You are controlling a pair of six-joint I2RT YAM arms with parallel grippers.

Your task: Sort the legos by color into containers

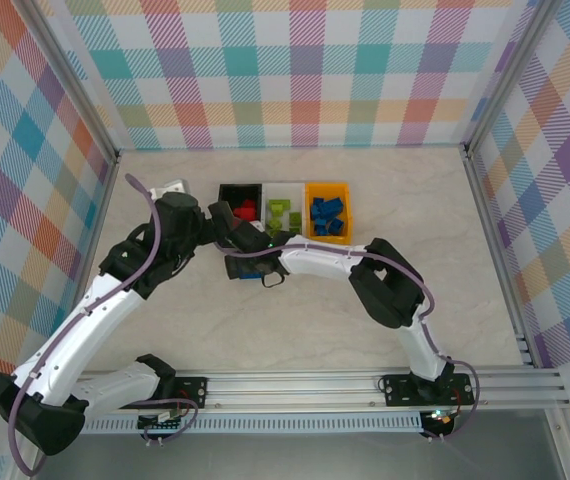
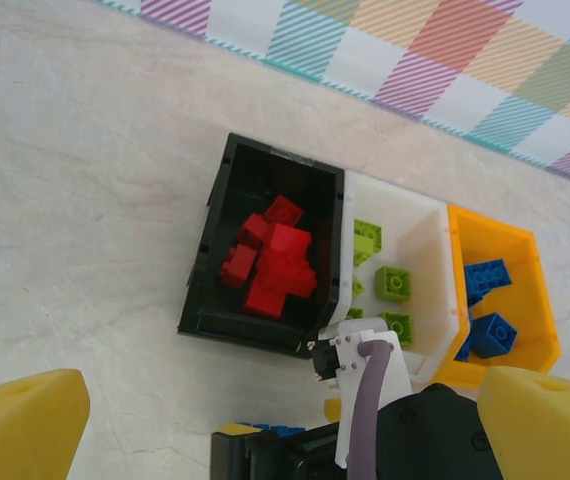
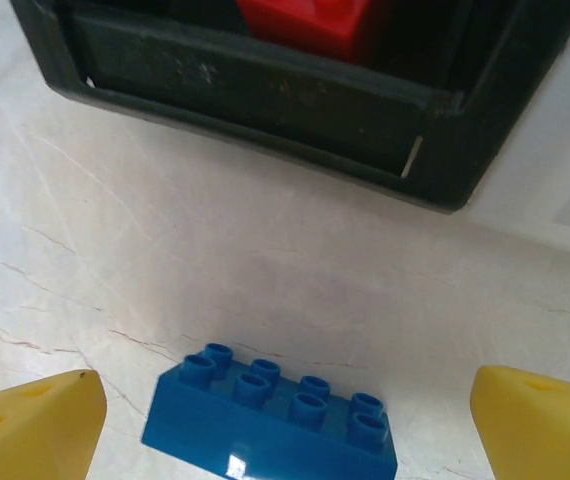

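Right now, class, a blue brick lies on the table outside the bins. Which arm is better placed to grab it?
Right. The right gripper, jaws open, straddles the blue brick on the table, just before the black bin. The left gripper hangs open higher up, left of that bin.

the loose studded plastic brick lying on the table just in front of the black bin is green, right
Not green: the loose studded plastic brick is blue. The right wrist view shows it lying on the table just in front of the black rectangular plastic bin.
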